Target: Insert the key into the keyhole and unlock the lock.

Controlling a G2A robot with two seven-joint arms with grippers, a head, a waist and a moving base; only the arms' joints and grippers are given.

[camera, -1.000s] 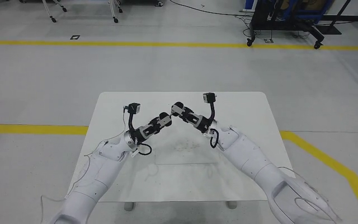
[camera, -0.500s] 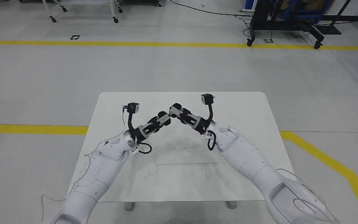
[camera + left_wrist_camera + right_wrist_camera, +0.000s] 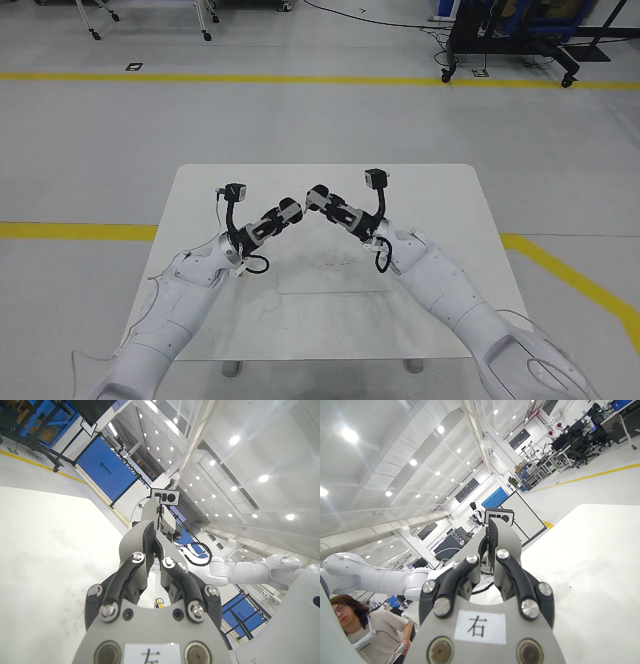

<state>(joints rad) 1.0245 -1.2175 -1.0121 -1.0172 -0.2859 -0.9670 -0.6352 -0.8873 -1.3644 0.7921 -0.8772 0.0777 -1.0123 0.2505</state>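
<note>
Both arms are held up above the white table, with their grippers tip to tip over its far middle. My left gripper has its fingers pressed together, and its tips point at the other arm's wrist camera. My right gripper is shut too, its ribbed pads meeting just before the left arm's wrist camera. I cannot make out a key or a lock between either pair of fingers; where the tips meet is hidden by the fingers themselves.
The tabletop lies bare below the grippers, with faint scuff marks near its middle. Its rounded far corner borders open floor with yellow lines.
The two grippers stay tip to tip. The left gripper has drawn back slightly toward its own side, and the right wrist has shifted a little.
</note>
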